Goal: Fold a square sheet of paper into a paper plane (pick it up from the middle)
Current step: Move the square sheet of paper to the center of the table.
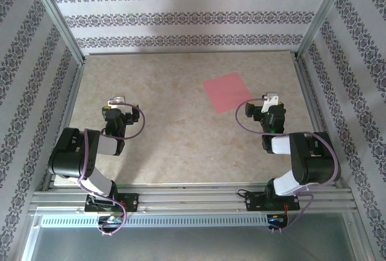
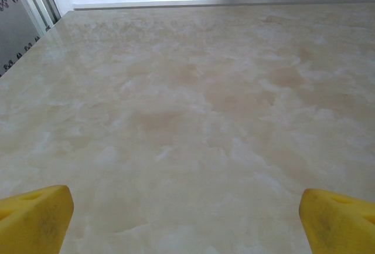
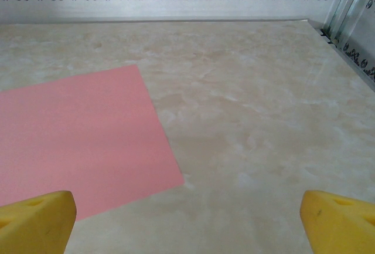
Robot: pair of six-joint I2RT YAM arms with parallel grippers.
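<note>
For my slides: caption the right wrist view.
Open right gripper faces flat pink paper, ahead-left on the table.

Both arms are tucked back near their bases, left gripper (image 1: 118,100) and right gripper (image 1: 271,99) both spread wide.

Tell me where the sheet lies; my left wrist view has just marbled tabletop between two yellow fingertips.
Observer: The flat salmon-pink square sheet of paper lies unfolded on the marbled beige table, right of centre.
Operator: Which hand is nearer?
Observer: The right hand; the sheet lies just ahead and left of it, untouched.
Operator: Gripping anything?
Observer: No; in the right wrist view its yellow fingertips stand wide apart, holding nothing.
</note>
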